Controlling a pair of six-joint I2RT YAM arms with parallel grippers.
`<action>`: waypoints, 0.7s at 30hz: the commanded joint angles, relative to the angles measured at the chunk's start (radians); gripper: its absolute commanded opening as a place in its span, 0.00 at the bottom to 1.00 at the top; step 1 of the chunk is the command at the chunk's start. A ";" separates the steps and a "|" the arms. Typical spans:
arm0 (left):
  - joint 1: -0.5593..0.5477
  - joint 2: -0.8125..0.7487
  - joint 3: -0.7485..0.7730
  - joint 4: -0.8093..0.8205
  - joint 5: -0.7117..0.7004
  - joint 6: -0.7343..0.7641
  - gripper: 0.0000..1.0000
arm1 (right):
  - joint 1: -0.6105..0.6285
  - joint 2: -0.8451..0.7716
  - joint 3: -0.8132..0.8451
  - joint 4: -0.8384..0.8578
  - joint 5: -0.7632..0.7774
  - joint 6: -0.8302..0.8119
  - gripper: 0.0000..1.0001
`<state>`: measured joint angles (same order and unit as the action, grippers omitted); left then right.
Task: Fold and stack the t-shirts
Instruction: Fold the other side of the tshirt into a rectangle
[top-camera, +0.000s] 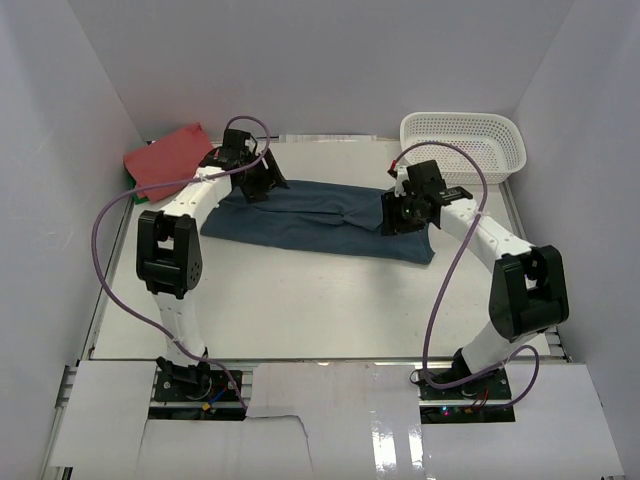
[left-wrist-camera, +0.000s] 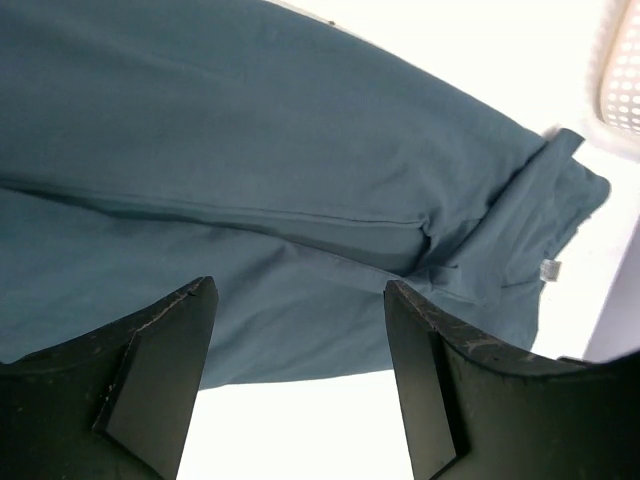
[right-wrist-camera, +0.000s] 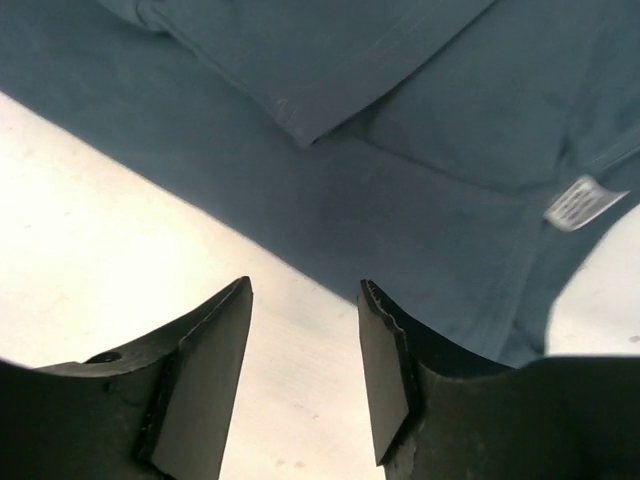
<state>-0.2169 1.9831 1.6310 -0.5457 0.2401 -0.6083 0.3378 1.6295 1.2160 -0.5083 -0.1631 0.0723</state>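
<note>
Up close: the two black fingers of the left claw (left-wrist-camera: 297, 290), spread wide apart, holding nothing. Just under them, the blue t-shirt (left-wrist-camera: 300, 150), soft and folded over, with one long crease across it. Same for the right claw (right-wrist-camera: 305, 285): open, nothing gripped, bare white table (right-wrist-camera: 120, 220) between its tips and the shirt's edge just past them. Small white label (right-wrist-camera: 578, 203) on the shirt near that claw. From above: blue t-shirt lying long across the middle of the table, left claw over its left end, right claw over its right end. Red t-shirt (top-camera: 170, 155) back in the far left corner, apart from the blue one. White basket (top-camera: 465, 145) in the far right corner.
</note>
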 joint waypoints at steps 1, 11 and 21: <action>0.007 0.025 0.065 0.004 0.100 0.012 0.78 | 0.015 -0.077 -0.056 0.203 0.077 -0.114 0.54; -0.053 0.112 0.138 0.006 0.156 -0.076 0.79 | 0.139 0.007 -0.069 0.301 0.217 -0.296 0.62; -0.030 0.148 0.156 0.001 0.162 -0.114 0.79 | 0.193 0.133 -0.004 0.307 0.395 -0.361 0.55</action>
<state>-0.2657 2.1548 1.7554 -0.5484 0.3866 -0.7036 0.5125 1.7443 1.1465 -0.2352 0.1417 -0.2478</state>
